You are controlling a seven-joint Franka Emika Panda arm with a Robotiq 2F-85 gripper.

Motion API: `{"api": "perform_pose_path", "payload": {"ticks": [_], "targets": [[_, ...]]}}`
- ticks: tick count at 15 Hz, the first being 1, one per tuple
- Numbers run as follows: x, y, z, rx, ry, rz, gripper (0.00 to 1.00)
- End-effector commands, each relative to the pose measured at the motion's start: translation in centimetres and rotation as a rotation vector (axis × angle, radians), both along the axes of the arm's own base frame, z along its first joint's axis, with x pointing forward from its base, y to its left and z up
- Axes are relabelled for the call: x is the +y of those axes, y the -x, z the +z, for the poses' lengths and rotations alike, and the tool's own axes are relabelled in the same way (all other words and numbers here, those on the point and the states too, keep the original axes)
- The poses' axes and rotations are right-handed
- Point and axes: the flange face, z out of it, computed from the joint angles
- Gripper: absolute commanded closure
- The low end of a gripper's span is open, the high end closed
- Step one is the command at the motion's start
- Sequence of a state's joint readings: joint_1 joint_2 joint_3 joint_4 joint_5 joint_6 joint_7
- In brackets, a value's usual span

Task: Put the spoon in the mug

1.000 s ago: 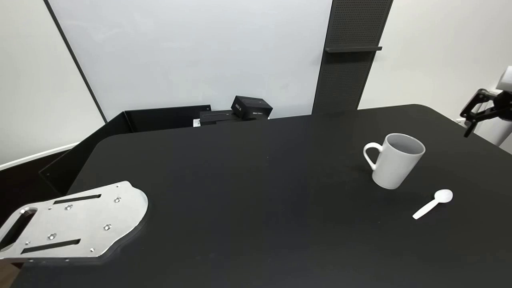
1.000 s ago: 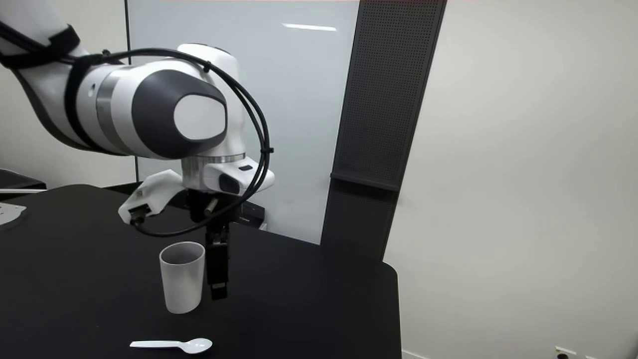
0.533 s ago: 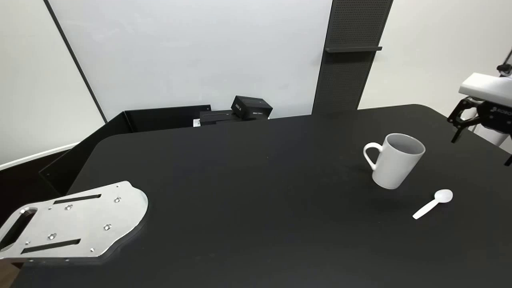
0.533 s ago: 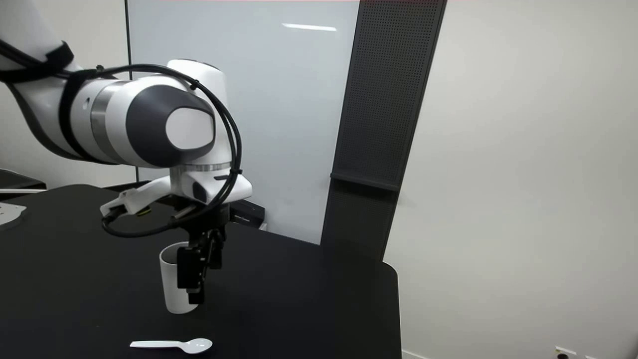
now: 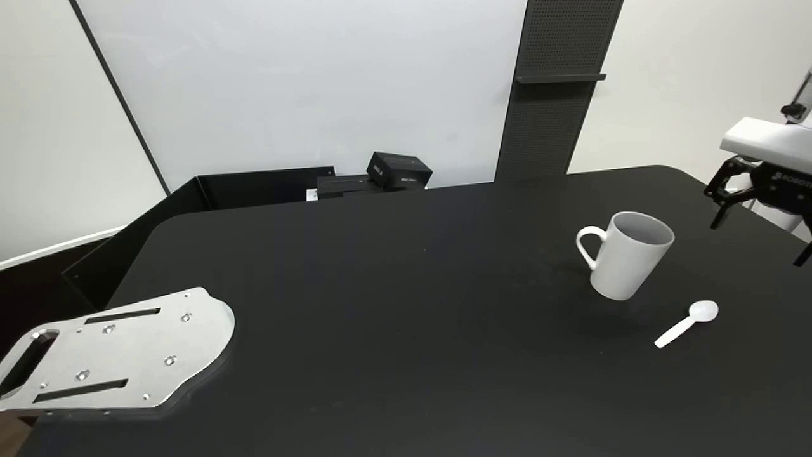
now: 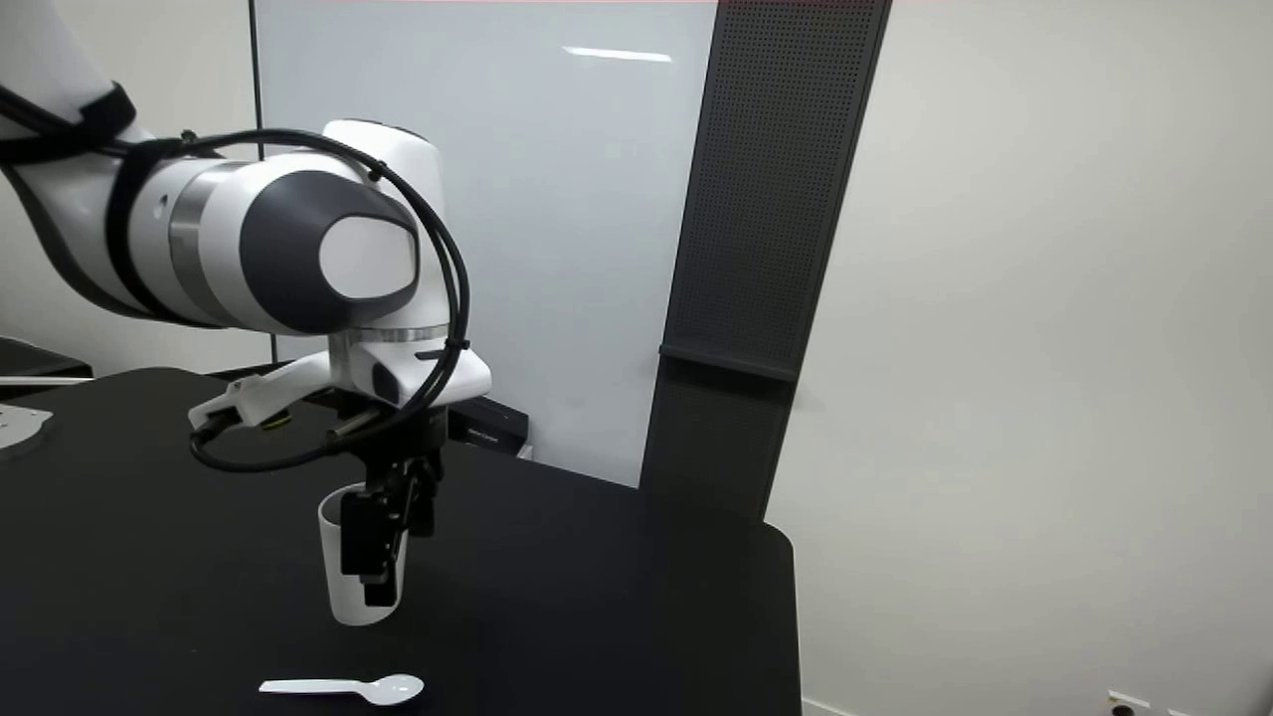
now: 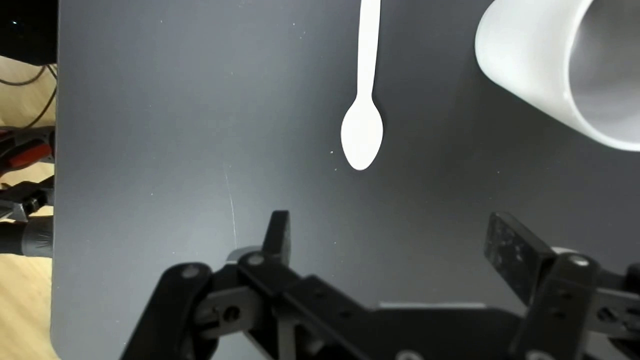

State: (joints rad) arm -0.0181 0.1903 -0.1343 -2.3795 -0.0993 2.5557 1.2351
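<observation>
The gripper's (image 7: 392, 227) jaws stand wide apart, holding nothing; the spoon (image 7: 362, 130) lies near the upright mug (image 5: 630, 260), whose handle (image 5: 591, 230) only an exterior view shows.

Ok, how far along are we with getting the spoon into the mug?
Done: only the setup, it seems. The white mug stands upright on the black tabletop, and the gripper hangs open.
In hand: the pick-up, probably. The gripper holds nothing, and the white plastic spoon lies on the tabletop, bowl end toward it in the wrist view.
Left: grasping the spoon, lifting it and lowering it into the mug.
</observation>
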Motion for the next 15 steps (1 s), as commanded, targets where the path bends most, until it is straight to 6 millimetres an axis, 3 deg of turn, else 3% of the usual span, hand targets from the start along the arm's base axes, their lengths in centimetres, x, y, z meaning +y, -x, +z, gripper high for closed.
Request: {"api": "perform_pose_path", "payload": {"ticks": [1,4,15], "targets": [[0.0,0.0,0.0,0.001,0.000,0.000,0.00],[0.0,-0.1,-0.8,-0.006,0.006,0.004,0.00],[0.0,0.0,-7.8,-0.039,-0.093,-0.024,0.00]]}}
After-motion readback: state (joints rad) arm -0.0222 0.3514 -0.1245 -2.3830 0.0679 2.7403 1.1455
